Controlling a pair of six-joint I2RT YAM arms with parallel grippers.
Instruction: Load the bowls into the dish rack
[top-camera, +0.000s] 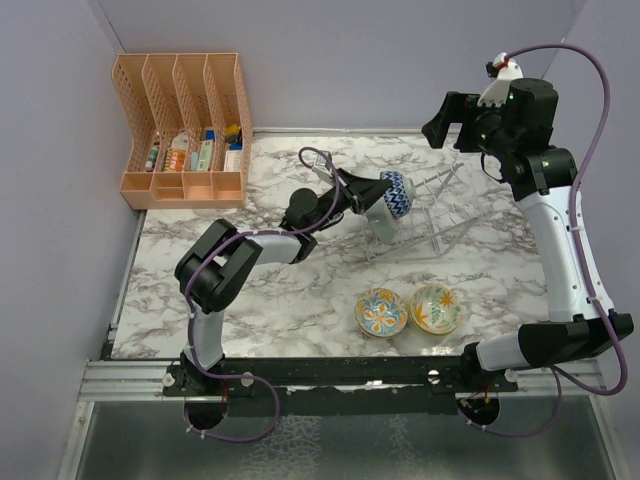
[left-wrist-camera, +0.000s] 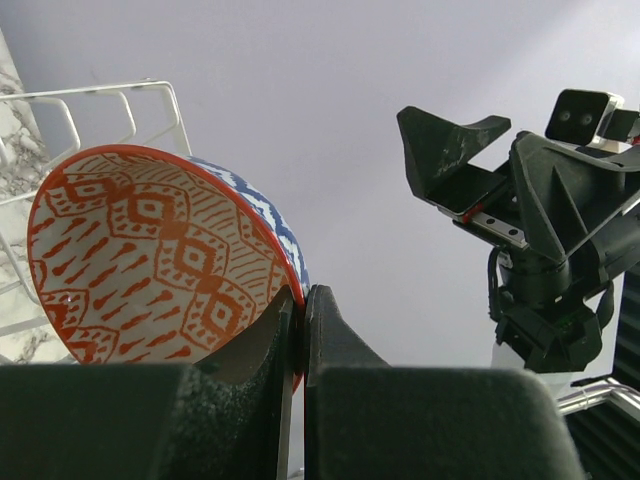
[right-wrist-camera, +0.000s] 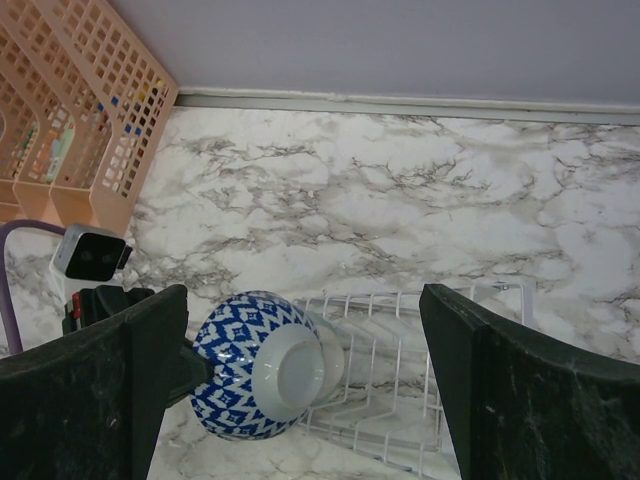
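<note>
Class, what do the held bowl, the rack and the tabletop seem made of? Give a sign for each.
Bowl: likely glazed ceramic, glossy painted pattern. Dish rack: thin wire, probably coated metal, white sheen. Table: marble-look, grey veining; stone or laminate unclear.

Left gripper clamped on blue bowl held on edge, rack just right of it, floral bowl and yellow bowl basewards of it, right gripper raised, jaws apart

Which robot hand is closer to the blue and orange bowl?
Left. The left gripper is shut on the bowl by its rim, at the dish rack. The right gripper hangs open above the bowl, not touching it.
</note>
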